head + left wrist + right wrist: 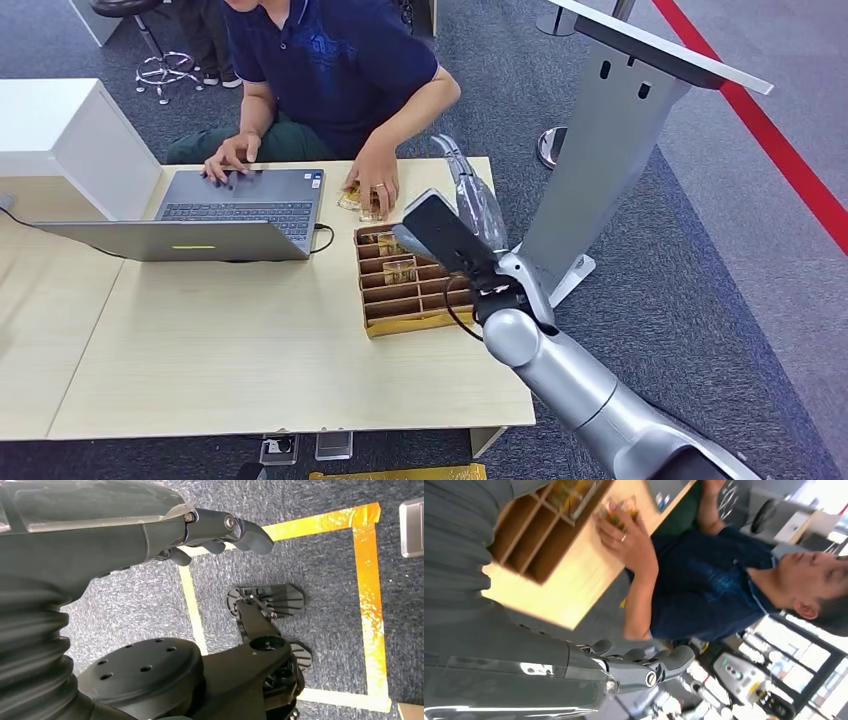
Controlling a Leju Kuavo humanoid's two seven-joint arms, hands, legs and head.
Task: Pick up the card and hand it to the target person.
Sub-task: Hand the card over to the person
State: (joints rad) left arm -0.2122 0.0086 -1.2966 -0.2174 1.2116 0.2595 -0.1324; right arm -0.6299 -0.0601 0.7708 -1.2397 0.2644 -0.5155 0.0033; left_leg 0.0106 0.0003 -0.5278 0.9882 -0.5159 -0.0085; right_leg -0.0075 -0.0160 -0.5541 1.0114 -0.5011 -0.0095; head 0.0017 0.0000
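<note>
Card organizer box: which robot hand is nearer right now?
Right. The right hand hovers over the wooden card box on the table; the left hand hangs down by the carpeted floor, away from it.

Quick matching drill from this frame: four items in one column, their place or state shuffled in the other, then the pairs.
Items:
1. laptop
2. wooden card tray
3. person's hand
4. right hand

Places or states:
A. resting on cards just beyond the tray
B. open on the table, being typed on
C. raised above the table's edge, holding nothing
D. slotted, on the table beside the laptop

Pairs: 1-B, 2-D, 3-A, 4-C
</note>
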